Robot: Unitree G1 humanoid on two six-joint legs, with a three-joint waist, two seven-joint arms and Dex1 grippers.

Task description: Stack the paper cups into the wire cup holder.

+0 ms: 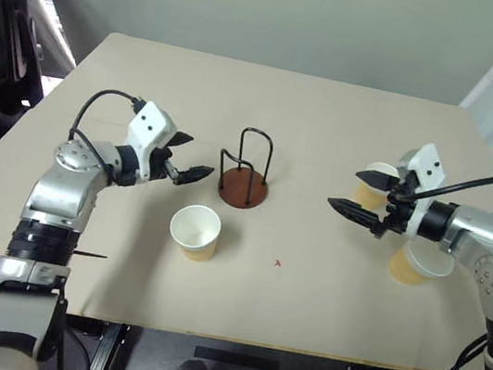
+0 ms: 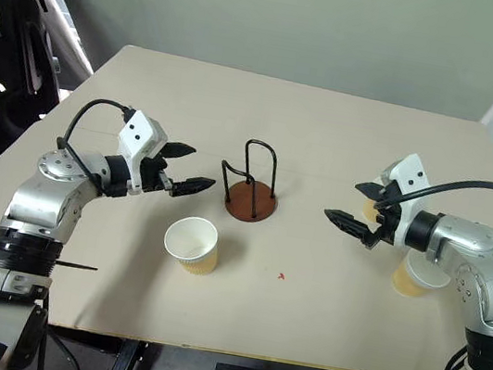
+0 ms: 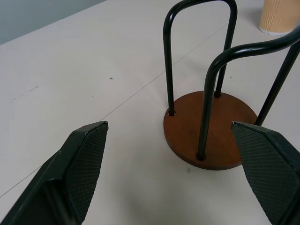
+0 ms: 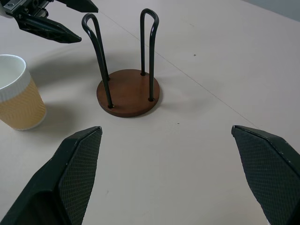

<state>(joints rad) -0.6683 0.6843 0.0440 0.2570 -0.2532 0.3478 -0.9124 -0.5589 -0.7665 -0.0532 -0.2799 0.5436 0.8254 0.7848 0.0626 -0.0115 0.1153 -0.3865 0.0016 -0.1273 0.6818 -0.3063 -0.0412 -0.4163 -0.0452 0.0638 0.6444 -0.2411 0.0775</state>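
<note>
Nearest cup (image 1: 195, 231) stands upright just below-right of the left gripper (image 1: 189, 159), whose fingers are wide open and empty. Right gripper (image 1: 364, 192) also wide open, empty, two cups (image 1: 414, 264) close behind it. Wire cup holder (image 1: 243, 187) empty, between both fingertip pairs. Best: grip low on the wall, avoid crushing the rim.

Soft, even overhead light; faint shadows fall on the table (image 1: 347, 145) beneath both arms; focus stays sharp throughout.
</note>
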